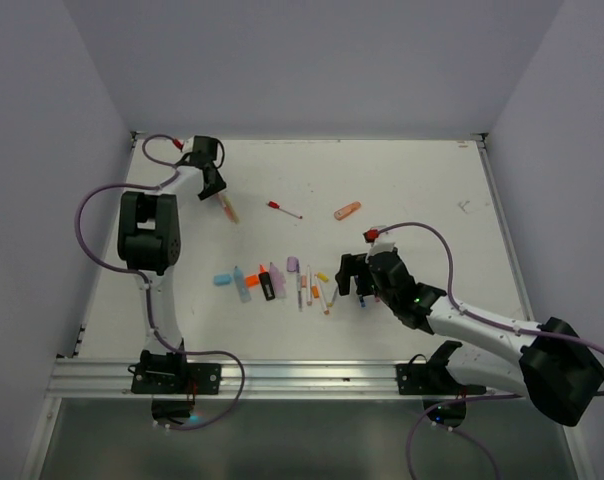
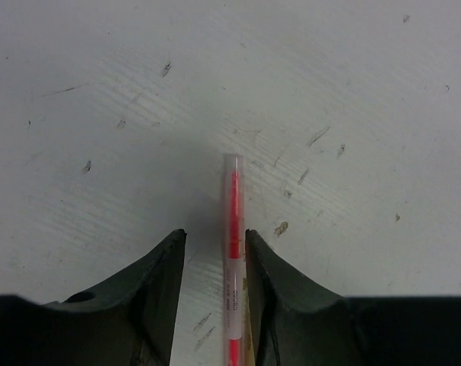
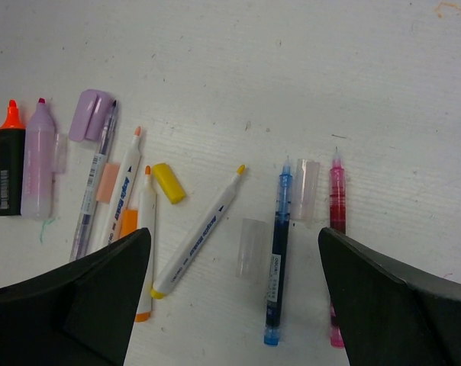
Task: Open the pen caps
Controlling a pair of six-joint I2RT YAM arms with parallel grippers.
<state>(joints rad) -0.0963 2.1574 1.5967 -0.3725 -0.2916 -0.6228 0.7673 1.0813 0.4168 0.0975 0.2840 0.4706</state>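
My left gripper (image 1: 214, 185) is at the far left of the table. In the left wrist view its jaws (image 2: 215, 232) straddle a thin clear pen with red ink (image 2: 233, 221); the pen lies against the right finger and the left finger stands apart from it. My right gripper (image 1: 352, 278) hangs wide open and empty over the row of pens. Below it (image 3: 232, 232) lie an uncapped blue pen (image 3: 277, 259), a pink pen (image 3: 336, 206), two clear caps (image 3: 305, 189), a yellow-tipped marker (image 3: 200, 236) and a loose yellow cap (image 3: 169, 183).
Further left in the row lie a purple cap (image 3: 91, 114), a purple highlighter (image 3: 38, 160), an orange-tipped black highlighter (image 3: 9, 160) and orange markers (image 3: 145, 229). A red-capped pen (image 1: 282, 208) and an orange highlighter (image 1: 347, 210) lie apart, mid-table. A light blue cap (image 1: 222, 279) ends the row.
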